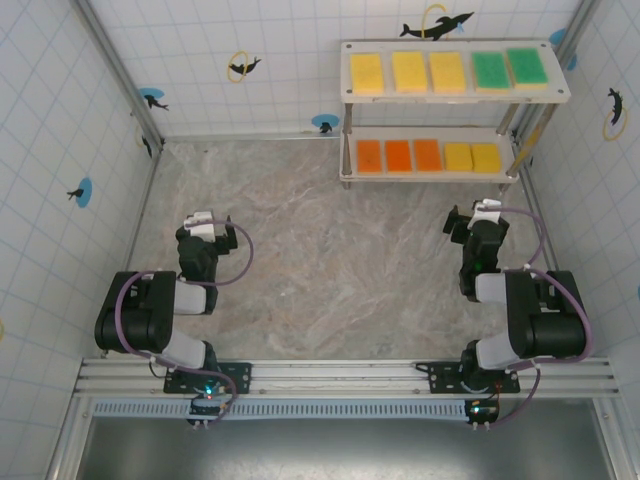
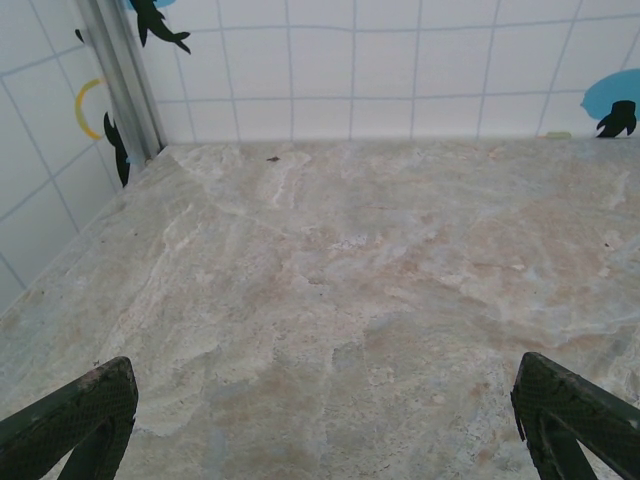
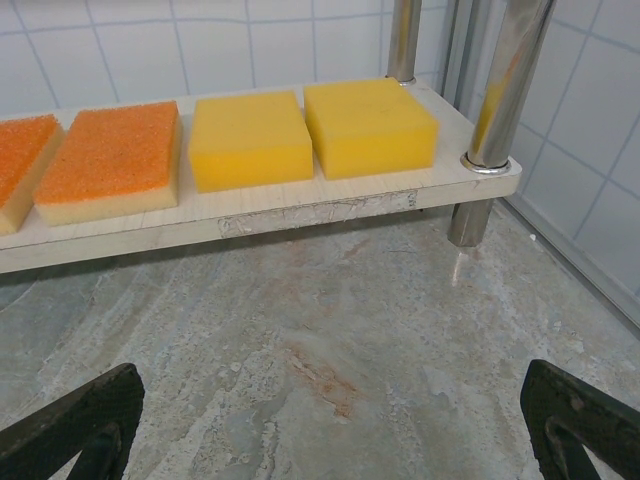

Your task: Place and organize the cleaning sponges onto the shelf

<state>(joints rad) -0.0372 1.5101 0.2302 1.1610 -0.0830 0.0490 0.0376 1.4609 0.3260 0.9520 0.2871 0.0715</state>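
Since all ten foam cleaning sponges [image 1: 410,71] sit in rows on the pale two-tier shelf with silver legs [image 1: 455,97], three yellow and two green on top, three orange and two yellow below, I judge only tidying is left. My right gripper [image 3: 325,410] faces the lower board, jaws wide and empty. My left gripper [image 2: 322,405] is likewise spread over the marbled grey tabletop [image 2: 330,280]. I'd nudge only a crooked sponge, approaching low under the top board.

— How do the arms sit?
— Left arm [image 1: 150,312] and right arm [image 1: 535,322] are folded near their bases, wrists pointing forward.
— The grippers?
— Left gripper [image 2: 322,412] and right gripper [image 3: 330,420] hang low, jaws spread wide, both empty.
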